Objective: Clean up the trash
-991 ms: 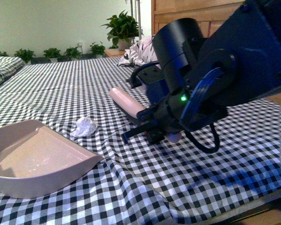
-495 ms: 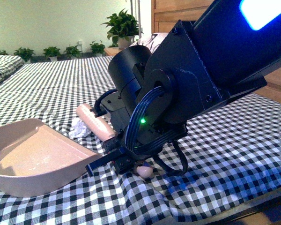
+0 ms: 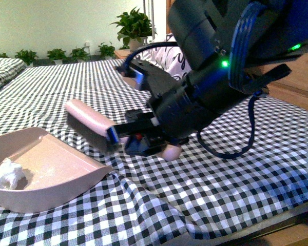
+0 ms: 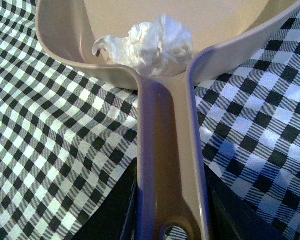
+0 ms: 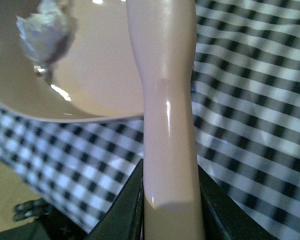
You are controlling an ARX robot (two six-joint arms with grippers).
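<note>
The checked bed (image 3: 236, 174) is being used as the work surface, with the dustpan (image 3: 51, 169) being held flat on it at the near left by the left gripper (image 4: 170, 210), clamped on its handle, so its mouth faces right. A pink brush (image 3: 92, 117) is being gripped by the right gripper (image 3: 143, 141), clamped on its handle and angled toward the pan for sweeping. The trash (image 3: 9, 174) is lying inside the pan, at its far-left back wall.

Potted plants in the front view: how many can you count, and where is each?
6, all along the far wall: a large one by the wooden headboard, and five small ones in a row leftwards. More may be hidden at the left edge.
</note>
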